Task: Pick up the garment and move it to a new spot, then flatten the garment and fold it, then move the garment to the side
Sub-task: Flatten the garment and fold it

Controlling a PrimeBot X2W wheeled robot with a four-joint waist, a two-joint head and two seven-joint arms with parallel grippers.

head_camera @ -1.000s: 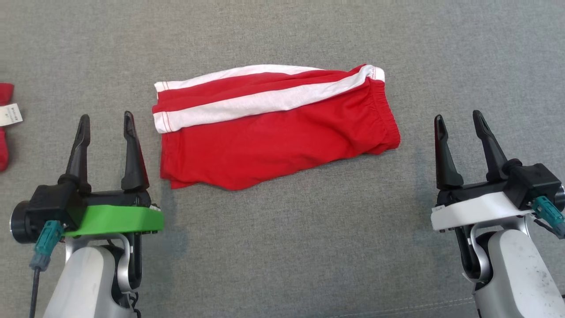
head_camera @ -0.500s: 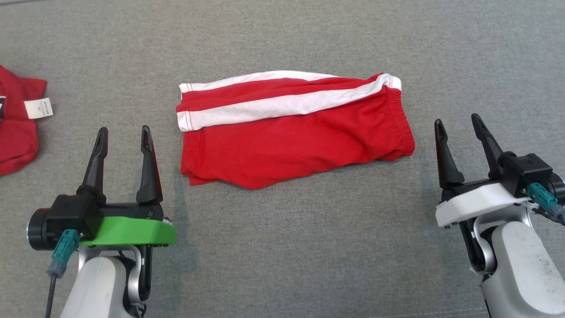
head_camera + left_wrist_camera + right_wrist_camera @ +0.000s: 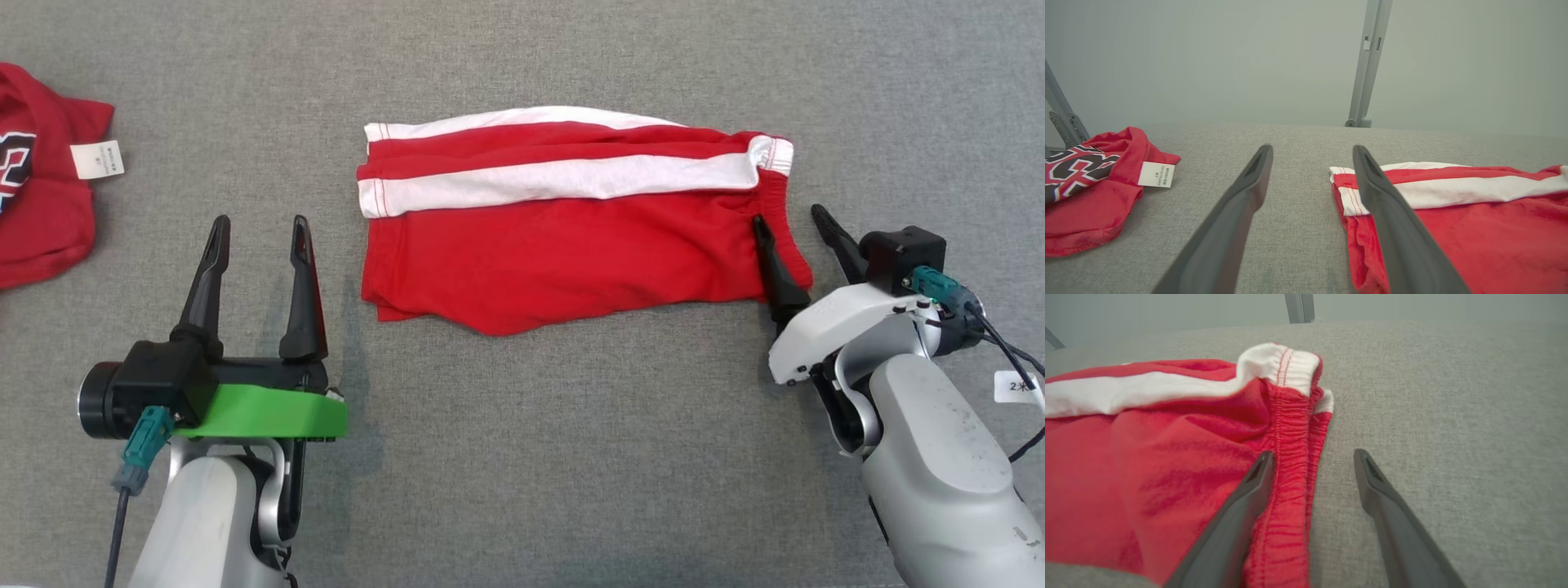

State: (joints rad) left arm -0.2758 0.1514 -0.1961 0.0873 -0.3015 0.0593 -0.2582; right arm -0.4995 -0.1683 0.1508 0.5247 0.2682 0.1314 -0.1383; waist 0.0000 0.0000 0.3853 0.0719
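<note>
White tag (image 3: 97, 159) on red shirt (image 3: 41, 220), print unreadable; left gripper (image 3: 261, 220), right gripper (image 3: 788, 214): fingers wide, empty; by shorts (image 3: 571, 253).

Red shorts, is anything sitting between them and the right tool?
Nothing visible. The open right tool straddles the elastic waistband edge of the red shorts, one finger over the fabric, the other over the bare grey surface.

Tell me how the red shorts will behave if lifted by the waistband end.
Probably floppy: the red shorts lie in soft wrinkled layers, so the far end would likely sag and the fold may fall open. Likely light, being thin cloth. The gathered waistband, which the open right gripper straddles, looks thick enough to pinch without slipping much.
</note>
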